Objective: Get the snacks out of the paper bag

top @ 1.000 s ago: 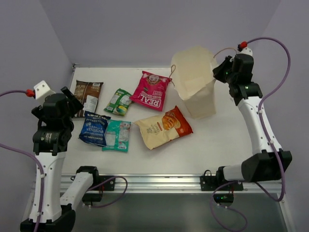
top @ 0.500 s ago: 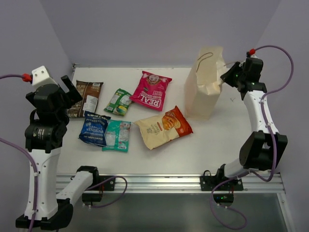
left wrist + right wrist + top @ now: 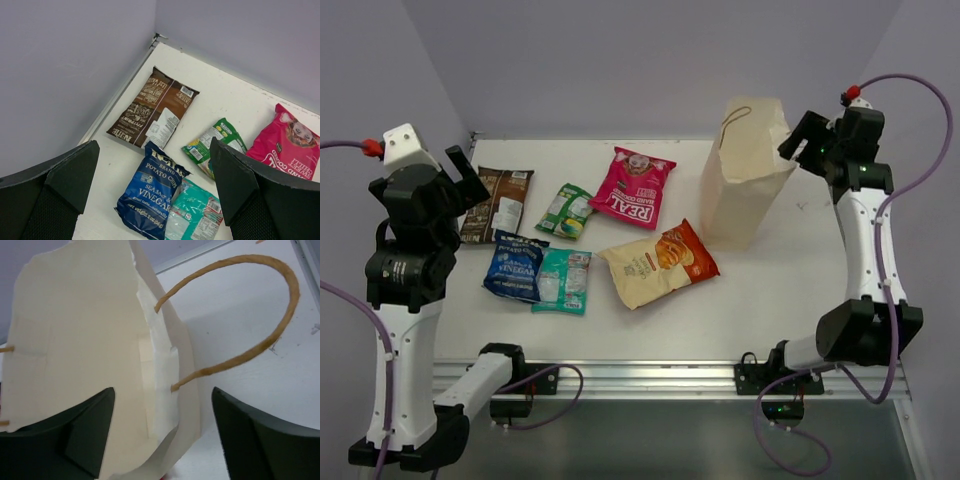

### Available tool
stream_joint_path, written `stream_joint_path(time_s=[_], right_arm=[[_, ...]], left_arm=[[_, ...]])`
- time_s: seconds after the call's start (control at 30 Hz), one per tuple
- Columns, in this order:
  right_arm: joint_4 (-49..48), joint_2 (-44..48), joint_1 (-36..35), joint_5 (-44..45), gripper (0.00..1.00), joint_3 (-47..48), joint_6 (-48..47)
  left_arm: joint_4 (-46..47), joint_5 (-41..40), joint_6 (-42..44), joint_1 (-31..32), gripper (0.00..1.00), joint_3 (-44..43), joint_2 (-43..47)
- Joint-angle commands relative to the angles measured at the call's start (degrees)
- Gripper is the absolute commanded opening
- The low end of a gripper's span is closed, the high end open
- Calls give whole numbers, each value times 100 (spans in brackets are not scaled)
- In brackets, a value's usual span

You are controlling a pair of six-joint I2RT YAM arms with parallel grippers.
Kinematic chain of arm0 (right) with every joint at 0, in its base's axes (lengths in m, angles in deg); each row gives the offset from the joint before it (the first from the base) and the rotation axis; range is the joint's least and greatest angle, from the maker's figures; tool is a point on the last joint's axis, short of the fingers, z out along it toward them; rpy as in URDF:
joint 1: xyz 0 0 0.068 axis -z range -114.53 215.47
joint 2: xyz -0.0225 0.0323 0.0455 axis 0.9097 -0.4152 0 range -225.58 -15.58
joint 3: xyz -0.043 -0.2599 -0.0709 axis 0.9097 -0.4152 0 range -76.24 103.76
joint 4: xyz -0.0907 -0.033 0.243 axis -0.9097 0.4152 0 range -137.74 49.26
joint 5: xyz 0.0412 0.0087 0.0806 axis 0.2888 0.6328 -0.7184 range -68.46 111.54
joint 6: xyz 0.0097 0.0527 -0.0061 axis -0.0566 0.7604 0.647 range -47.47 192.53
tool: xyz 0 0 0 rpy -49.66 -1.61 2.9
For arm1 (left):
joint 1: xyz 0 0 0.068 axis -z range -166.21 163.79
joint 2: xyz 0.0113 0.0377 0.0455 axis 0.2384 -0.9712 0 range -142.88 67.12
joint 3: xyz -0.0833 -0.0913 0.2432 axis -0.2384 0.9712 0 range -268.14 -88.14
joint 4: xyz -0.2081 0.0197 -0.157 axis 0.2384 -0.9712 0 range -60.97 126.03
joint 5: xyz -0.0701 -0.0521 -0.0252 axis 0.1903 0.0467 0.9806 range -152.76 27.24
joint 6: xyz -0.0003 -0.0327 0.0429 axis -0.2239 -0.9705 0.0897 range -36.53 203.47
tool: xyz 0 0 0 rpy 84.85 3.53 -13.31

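Note:
The beige paper bag point(image 3: 744, 175) stands upright at the back right, its mouth wide open. My right gripper point(image 3: 802, 141) hovers open beside its top edge. In the right wrist view the bag's rim point(image 3: 165, 365) and one cord handle point(image 3: 260, 335) lie between the spread fingers of that gripper point(image 3: 163, 395), untouched. Six snacks lie on the table: dark brown point(image 3: 500, 203), green point(image 3: 565, 210), magenta point(image 3: 633, 187), cream-and-orange point(image 3: 658, 262), blue point(image 3: 515, 267) and teal point(image 3: 563, 281). My left gripper point(image 3: 467, 180) hangs open and empty high above the blue packet point(image 3: 150, 192).
The white table point(image 3: 770, 290) is walled by purple panels at the back and on both sides. A metal rail point(image 3: 650, 378) with the arm bases runs along the near edge. Bare tabletop lies right of the bag and in front of the packets.
The right gripper tipped the bag upright, then opened and let go of its rim. The left arm lifted.

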Motion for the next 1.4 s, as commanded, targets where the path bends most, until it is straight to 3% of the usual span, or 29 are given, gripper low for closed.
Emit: stream_joint_path(time_s=[0.0,0.13,0.27,0.53,0.77,1.1,1.37], right_arm=[[569,618,-3,-42,87,599,-188],[615,1504,-3,1,99,635,-118],[474,2454,-73,115,99,494,-100],[439,3799,-1101,730,99,521,-723],[-352,5142,-1585,1257,99,-472,-1382],[-747,5865,-1682,1513,99,-1000,-1647],[-906,5804,-1673,1416,99,-1132,-1559]], left_arm=[[131,82,149,120,100,-415,19],[60,197,106,243,100,-723,150],[77,294,167,664,100,-978,440],[341,83,782,1368,100,-1321,1258],[438,-277,1212,1526,100,-1137,1812],[385,-524,1266,1535,100,-855,2041],[473,-489,1160,1544,100,-566,2023]])
